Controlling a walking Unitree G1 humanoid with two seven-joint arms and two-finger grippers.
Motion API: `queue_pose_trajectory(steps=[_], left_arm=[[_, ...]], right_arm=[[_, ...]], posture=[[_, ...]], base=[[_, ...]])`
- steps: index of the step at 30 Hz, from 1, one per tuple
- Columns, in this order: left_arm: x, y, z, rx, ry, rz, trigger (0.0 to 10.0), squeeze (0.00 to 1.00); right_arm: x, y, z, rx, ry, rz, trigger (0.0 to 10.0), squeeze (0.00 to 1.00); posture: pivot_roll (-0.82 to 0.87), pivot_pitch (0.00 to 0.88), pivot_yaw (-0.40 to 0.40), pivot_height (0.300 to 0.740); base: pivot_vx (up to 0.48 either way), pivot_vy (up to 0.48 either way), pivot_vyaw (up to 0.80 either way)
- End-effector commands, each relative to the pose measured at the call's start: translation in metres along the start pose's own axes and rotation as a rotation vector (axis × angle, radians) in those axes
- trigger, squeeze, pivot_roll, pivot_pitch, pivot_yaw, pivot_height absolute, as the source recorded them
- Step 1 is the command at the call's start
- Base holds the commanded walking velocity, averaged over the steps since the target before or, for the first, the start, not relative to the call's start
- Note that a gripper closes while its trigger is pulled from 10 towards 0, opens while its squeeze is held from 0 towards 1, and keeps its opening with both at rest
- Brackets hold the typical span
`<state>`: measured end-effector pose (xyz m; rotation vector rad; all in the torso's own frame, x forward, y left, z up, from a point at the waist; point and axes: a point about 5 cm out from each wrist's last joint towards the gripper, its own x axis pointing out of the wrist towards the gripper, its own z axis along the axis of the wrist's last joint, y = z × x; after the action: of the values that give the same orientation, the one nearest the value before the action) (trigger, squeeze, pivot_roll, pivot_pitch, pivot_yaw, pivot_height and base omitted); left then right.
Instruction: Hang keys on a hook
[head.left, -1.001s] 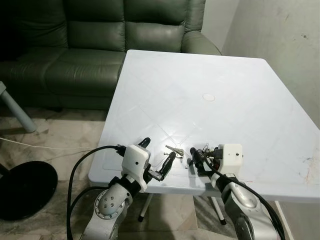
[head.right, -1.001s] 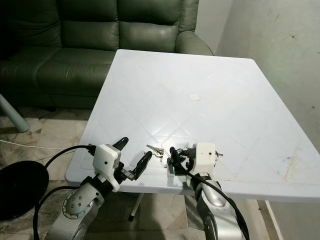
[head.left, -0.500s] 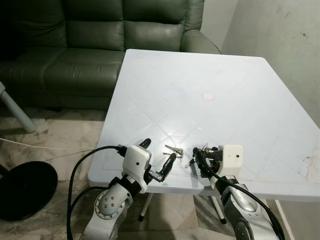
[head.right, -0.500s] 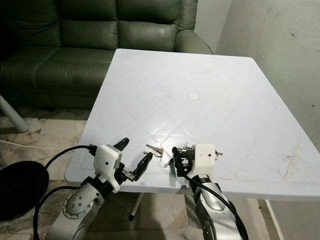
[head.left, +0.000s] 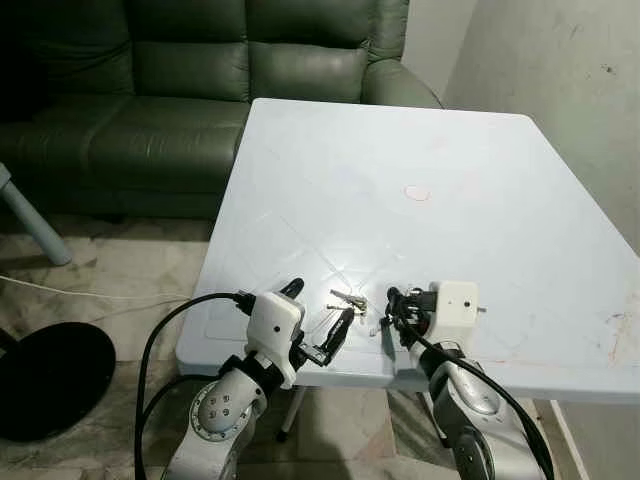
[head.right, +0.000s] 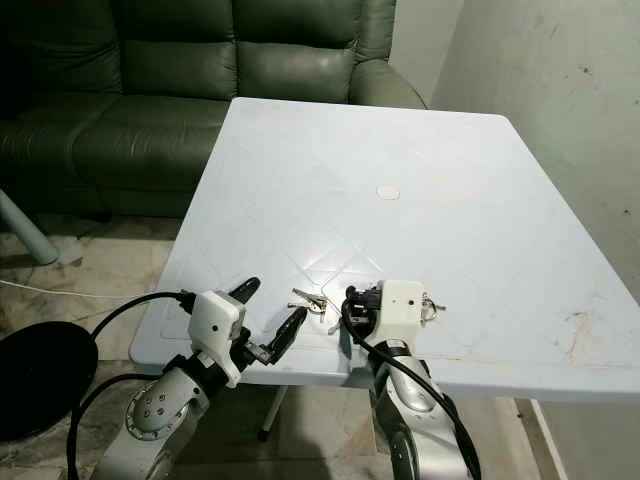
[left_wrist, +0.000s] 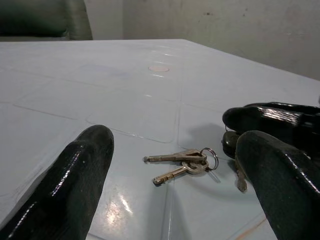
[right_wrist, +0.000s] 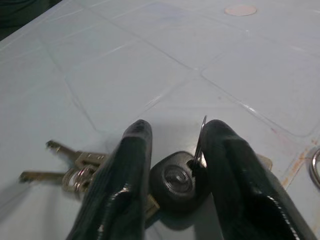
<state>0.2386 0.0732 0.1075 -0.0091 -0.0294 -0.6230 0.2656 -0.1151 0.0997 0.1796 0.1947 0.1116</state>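
My two forearms are silver metal, jointed with round bolted housings. Each wrist carries a white, box-shaped camera module, and a thick black cable loops from each arm. The left gripper (head.left: 318, 322) and right gripper (right_wrist: 172, 165) each end in two long, glossy black fingers

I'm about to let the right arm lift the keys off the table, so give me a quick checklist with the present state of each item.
1. Right gripper astride the black key fob: ok, a finger on each side.
2. Fingers clamped on the fob: cannot tell; they look close against it.
3. Key ring between the fingers: ok, it stands beside the fob.
4. Loose brass keys lying flat on the table: ok.
5. Left gripper out of the way: ok, open, short of the keys.
6. Hook located: cannot tell.
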Motion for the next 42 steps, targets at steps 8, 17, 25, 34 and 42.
queue_pose_trajectory(steps=[8, 17, 25, 34, 42], left_arm=[[0.0018, -0.0036, 0.0031, 0.015, -0.006, -0.010, 10.0, 0.00], [0.0014, -0.0046, 0.0024, 0.015, -0.003, -0.008, 10.0, 0.00], [0.0006, -0.0054, 0.0017, 0.014, 0.001, -0.005, 10.0, 0.00], [0.0000, -0.0063, 0.0012, 0.016, 0.003, -0.007, 10.0, 0.00], [-0.0006, -0.0054, 0.0006, 0.022, 0.006, -0.001, 10.0, 0.00]], right_arm=[[0.0056, 0.0034, -0.0031, -0.041, 0.052, -0.028, 10.0, 0.00], [0.0102, 0.0021, -0.0039, -0.106, 0.062, -0.073, 10.0, 0.00], [0.0112, -0.0004, -0.0022, -0.155, 0.047, -0.143, 10.0, 0.00], [0.0084, -0.0051, -0.0017, -0.160, 0.036, -0.179, 0.0, 0.00], [0.0067, -0.0032, -0.0017, -0.155, 0.029, -0.159, 0.0, 0.00]], posture=[[0.03, 0.063, -0.075, 0.740], [0.03, 0.064, -0.076, 0.740], [0.03, 0.069, -0.077, 0.740], [0.03, 0.071, -0.077, 0.740], [0.03, 0.073, -0.076, 0.740]], base=[[0.000, 0.000, 0.00], [0.000, 0.000, 0.00], [0.000, 0.000, 0.00], [0.000, 0.000, 0.00], [0.000, 0.000, 0.00]])
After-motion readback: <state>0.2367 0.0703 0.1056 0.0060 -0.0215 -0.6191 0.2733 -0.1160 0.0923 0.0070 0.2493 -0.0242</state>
